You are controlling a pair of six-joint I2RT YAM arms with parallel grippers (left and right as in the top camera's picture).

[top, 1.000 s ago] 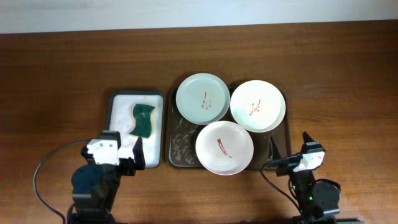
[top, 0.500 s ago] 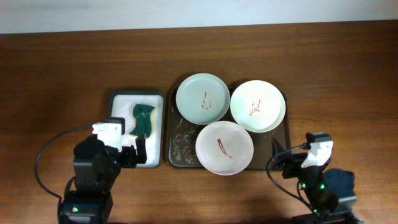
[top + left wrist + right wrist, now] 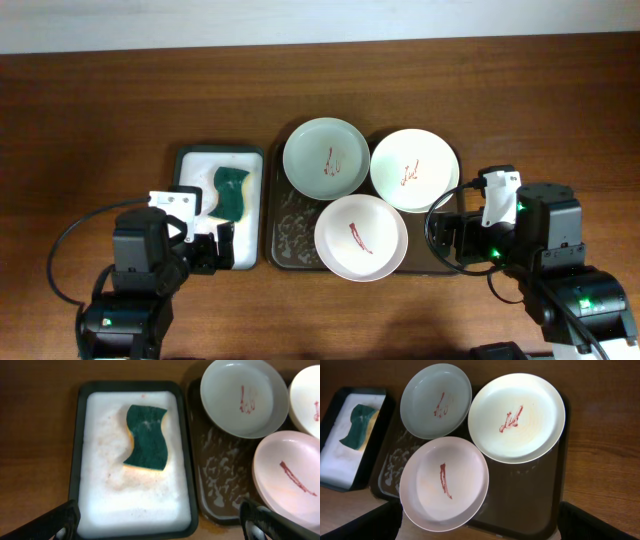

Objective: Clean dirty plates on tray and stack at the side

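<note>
Both my jaws are hanging released. The pale pink round plate [image 3: 360,237] is overhanging the lower edge of the dark brown rectangular tray [image 3: 285,225], risking tipping when grabbed.

Overhead: high, straight down, whole table [image 3: 100,110].
Left wrist: close, tilted down at sponge tray [image 3: 76,460].
Right wrist: close, tilted down at brown tray [image 3: 535,500].
Shared: green plate [image 3: 436,400], pink plate [image 3: 445,482], all views.

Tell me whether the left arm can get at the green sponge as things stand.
Probably yes. The left gripper hangs open at the near end of the small tray, and the sponge lies alone on the foam just ahead, with nothing over it.
</note>
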